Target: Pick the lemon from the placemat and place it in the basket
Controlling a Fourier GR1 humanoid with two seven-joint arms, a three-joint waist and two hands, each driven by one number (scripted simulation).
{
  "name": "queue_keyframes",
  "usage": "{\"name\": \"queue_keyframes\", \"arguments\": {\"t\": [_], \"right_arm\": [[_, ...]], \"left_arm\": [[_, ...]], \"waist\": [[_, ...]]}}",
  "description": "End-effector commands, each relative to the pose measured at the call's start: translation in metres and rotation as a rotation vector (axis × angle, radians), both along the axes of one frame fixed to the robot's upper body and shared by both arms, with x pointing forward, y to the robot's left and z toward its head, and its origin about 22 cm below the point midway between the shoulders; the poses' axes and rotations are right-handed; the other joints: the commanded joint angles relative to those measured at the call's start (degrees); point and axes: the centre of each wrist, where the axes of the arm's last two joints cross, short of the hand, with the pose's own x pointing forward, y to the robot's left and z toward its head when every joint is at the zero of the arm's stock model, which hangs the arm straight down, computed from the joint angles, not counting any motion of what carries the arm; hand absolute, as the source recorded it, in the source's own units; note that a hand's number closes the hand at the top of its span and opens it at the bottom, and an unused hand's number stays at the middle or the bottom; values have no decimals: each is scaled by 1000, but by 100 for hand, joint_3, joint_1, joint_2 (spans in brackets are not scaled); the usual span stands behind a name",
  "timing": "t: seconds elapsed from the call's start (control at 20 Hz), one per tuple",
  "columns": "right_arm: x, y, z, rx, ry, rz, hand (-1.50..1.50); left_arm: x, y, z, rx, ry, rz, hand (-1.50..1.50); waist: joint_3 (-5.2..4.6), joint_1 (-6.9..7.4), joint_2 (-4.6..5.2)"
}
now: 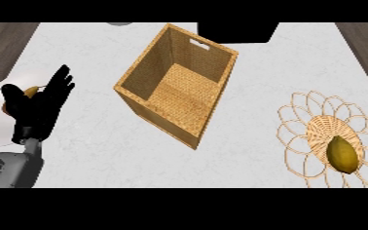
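Left hand (39,107) at the view's left edge, forearm coming up from the lower left corner. Fingers straight and spread, pointing up, holding nothing: at rest. Behind the hand, partly hidden by it, a white plate (7,129) with something small and yellowish on it; cannot tell what. Basket (212,85) sits to the hand's right, near it but apart, on the pale counter (93,141): woven, square, set cornerwise, open top, nothing inside. Lemon (342,154) lies far to the hand's right and somewhat lower in the view, well beyond the basket, on the woven centre of a round placemat (302,122) with looped wire edging. Lemon touches neither hand nor basket. Dark block (237,31) at the counter's far edge, past the basket.
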Motion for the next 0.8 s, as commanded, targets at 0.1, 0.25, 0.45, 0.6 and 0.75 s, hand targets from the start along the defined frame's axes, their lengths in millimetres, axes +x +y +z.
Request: {"name": "queue_keyframes", "arguments": {"t": [0.1,0.25,0.45,0.6,0.75], "right_arm": [[-16,5,-63,40,-43,-5,-150],[-14,7,-96,43,-80,-16,-150],[18,21,-123,60,-92,-21,-150],[20,27,-159,158,-122,-45,-150],[36,28,-173,188,-109,-47,-150]], "left_arm": [[6,6,-1,3,-16,-18,0],[-4,-8,-2,0,-17,-14,0],[8,-8,1,7,-12,-36,0],[8,-10,7,-3,-16,-30,0],[-5,-11,-12,-14,-10,-20,0]], "waist": [[-1,31,18],[3,83,15],[-2,119,29],[1,124,27],[-2,133,27]]}}
